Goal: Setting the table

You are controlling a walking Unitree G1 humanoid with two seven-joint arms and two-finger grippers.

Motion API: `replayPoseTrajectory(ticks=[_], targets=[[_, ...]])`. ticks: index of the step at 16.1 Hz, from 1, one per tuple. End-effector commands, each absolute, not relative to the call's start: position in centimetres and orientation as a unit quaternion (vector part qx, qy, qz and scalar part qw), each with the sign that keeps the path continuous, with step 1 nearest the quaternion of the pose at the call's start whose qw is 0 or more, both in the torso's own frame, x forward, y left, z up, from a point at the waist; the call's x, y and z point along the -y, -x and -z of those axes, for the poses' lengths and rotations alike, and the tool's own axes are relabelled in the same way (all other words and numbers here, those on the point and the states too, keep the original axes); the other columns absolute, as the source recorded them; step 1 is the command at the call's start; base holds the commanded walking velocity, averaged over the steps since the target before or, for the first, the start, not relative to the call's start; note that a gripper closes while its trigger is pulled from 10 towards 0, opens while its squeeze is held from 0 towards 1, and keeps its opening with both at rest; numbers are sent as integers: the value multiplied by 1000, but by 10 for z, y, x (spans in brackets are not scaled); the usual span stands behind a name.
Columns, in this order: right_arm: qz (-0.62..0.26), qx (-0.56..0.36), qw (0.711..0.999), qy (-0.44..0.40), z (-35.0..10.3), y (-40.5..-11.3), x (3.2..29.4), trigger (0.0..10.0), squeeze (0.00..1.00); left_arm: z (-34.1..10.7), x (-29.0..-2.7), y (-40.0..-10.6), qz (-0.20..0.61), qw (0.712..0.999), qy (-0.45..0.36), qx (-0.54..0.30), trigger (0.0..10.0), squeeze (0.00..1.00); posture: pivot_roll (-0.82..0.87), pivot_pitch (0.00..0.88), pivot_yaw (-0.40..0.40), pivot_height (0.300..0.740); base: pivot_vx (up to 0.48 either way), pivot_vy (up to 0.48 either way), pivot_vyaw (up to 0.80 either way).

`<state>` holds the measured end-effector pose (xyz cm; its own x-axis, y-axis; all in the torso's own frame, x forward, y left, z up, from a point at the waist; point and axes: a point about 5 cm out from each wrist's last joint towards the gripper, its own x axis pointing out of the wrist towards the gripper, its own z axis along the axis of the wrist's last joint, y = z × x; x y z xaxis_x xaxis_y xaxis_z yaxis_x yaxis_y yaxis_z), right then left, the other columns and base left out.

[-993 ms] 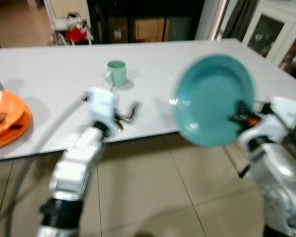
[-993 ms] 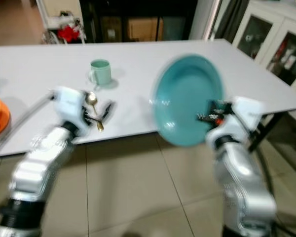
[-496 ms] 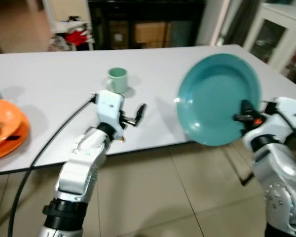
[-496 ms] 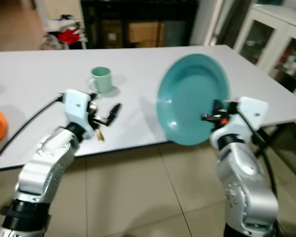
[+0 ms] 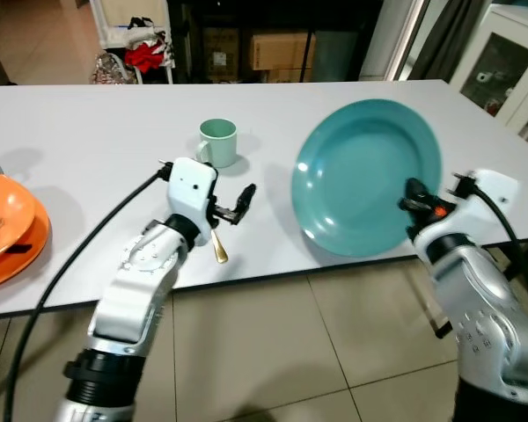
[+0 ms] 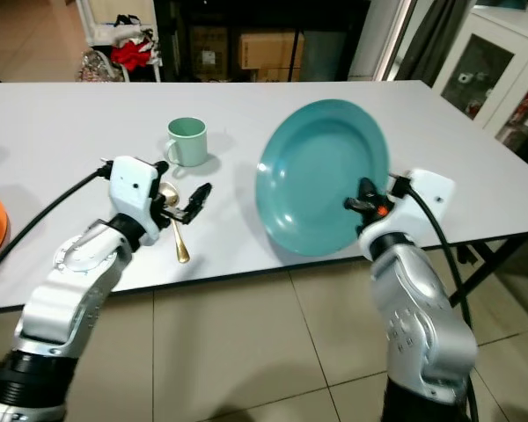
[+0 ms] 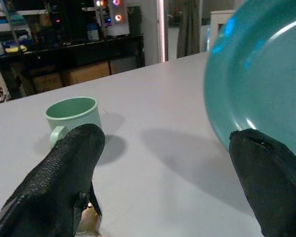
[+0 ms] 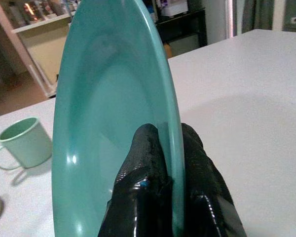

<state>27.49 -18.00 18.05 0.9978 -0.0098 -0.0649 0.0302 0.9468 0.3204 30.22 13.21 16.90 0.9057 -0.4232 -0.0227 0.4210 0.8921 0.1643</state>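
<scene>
A white table [image 5: 88,114] stretches across the scene, seen from the robot's head, with tiled floor in front of it. The right gripper [image 5: 414,195] pinches the rim of a large teal plate [image 5: 367,176], its two black fingers [image 8: 148,163] pressed on either side of the edge. The plate stands tilted up on its edge, its hollow face turned toward the robot's left, above the near right part of the table.

The left gripper [image 5: 242,200] hovers low over the table near its front edge, its two black fingers [image 7: 64,173] spread wide apart and holding nothing. A gold spoon [image 5: 217,247] lies on the table directly below this gripper, its handle toward the front edge. A pale green mug [image 5: 216,142] stands upright farther back on the table, behind the left gripper, its handle toward the robot's left.

At the far left edge of the table sit stacked orange dishes [image 5: 9,230], with a piece of cutlery resting in the upper one. Dark shelving and cardboard boxes [image 5: 277,51] stand beyond the table. A white glass-fronted cabinet [image 5: 510,66] is at the far right.
</scene>
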Motion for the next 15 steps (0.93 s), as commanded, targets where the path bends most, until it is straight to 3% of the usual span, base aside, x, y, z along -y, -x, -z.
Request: replayPoseTrajectory(ticks=[1,7,11,15], targets=[[-4,-19,985,-169,-186,-279,178,10000,0,-173,-130,-302,235,968,-85,8,10000,0,34,0,-50,740,0,0,0],[-38,-60,955,-290,-173,-325,185,10000,0,-173,-128,-293,339,935,-106,-23,10000,0,45,0,-25,740,0,0,0],[-53,-149,897,-413,-144,-342,180,10000,0,-166,-130,-285,368,921,-120,-51,10000,0,62,0,-22,740,0,0,0],[-63,-207,867,-449,-126,-349,169,10000,0,-168,-132,-284,376,916,-126,-60,10000,0,72,0,-17,740,0,0,0]])
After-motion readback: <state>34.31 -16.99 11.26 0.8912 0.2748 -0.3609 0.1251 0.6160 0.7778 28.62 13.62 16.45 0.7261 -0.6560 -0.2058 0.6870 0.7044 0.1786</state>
